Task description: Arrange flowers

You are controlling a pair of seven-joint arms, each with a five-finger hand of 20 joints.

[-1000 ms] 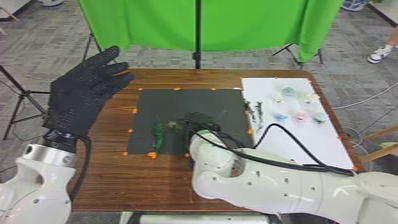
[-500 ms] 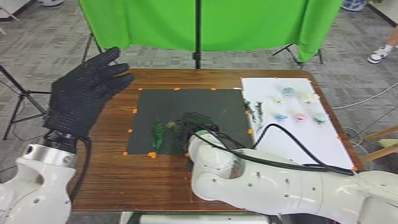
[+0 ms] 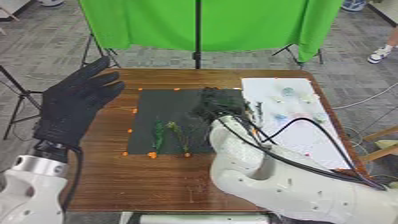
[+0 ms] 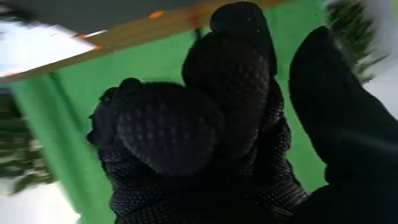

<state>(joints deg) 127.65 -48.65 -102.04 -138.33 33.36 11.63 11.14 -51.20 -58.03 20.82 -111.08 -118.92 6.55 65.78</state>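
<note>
On the dark mat [image 3: 164,105] that covers part of the brown desk [image 3: 111,180], two green stems [image 3: 159,135] lie side by side, nearer the robot than the right robot hand [image 3: 220,104] and to its left. The right robot hand is located over the right part of the mat, apart from both stems. A darker stem [image 3: 259,111] lies on the white sheet [image 3: 320,145], just right of that hand. Pale flower heads [image 3: 288,92] rest farther right on the same sheet.

State, right robot hand: fingers partly bent, thumb set apart, nothing visible between them. State, left robot hand [image 3: 75,97]: raised at the left side of the desk, well apart from the stems, fingers extended and thumb spread.

View comparison: the head view gives the layout of stems and flower heads. The right wrist view gives the thumb-to-finger gap of the right robot hand [image 4: 169,127], with green cloth [image 4: 133,65] visible through it, plus blurred leafy shapes [image 4: 18,157] whose position relative to the desk cannot be determined.
</note>
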